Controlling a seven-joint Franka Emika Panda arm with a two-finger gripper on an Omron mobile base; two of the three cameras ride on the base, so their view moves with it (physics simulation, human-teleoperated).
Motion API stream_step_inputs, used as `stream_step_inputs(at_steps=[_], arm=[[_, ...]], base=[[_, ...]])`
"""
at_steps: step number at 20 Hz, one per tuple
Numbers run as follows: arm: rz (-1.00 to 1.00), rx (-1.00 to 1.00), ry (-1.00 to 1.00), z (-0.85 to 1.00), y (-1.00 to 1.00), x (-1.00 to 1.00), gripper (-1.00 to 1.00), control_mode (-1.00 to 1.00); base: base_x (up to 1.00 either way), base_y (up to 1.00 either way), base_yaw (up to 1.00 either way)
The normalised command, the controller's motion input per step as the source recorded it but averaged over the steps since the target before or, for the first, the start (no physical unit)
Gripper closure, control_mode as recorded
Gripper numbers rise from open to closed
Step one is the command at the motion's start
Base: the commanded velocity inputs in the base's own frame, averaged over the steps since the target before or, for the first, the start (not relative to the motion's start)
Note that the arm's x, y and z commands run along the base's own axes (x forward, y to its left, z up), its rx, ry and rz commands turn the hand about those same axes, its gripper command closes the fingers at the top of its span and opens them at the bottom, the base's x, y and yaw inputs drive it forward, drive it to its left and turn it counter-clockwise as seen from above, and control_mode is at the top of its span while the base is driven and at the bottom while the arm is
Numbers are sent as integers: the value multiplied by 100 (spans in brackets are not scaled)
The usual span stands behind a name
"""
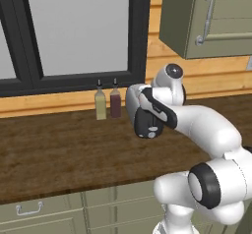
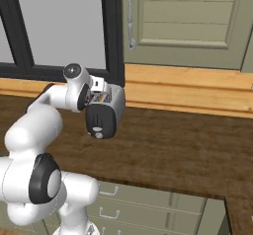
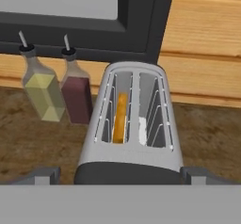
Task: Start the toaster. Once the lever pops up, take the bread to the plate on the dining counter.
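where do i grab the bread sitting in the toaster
Grip the bread by its top crust edge, coming straight down from above. It stands on edge in the left slot of the toaster, so the slot walls likely block any side approach; pinch across its thin faces.

a kitchen: wooden worktop over olive drawers, toaster, condiment bottles (window behind).

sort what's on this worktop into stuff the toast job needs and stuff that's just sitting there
For the job:
toaster, by the window
bread, standing in its left slot as the hand view shows it
gripper, open just above the toaster's near end

Just lying about:
yellow-green bottle
dark red bottle, beside the toaster
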Motion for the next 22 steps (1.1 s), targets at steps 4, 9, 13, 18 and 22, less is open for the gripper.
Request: stream_step_inputs(at_steps=[4,9,13,18,22], arm=[[0,0,0,-1,8,15,-100,-100],[0,0,0,-8,18,8,-100,-100],[0,0,0,0,3,3,-100,-100],[-1,0,0,0,0,3,-100,-100],[-1,0,0,0,-3,0,-100,-100]], base=[[0,0,0],[0,0,0],[0,0,0],[0,0,0],[0,0,0]])
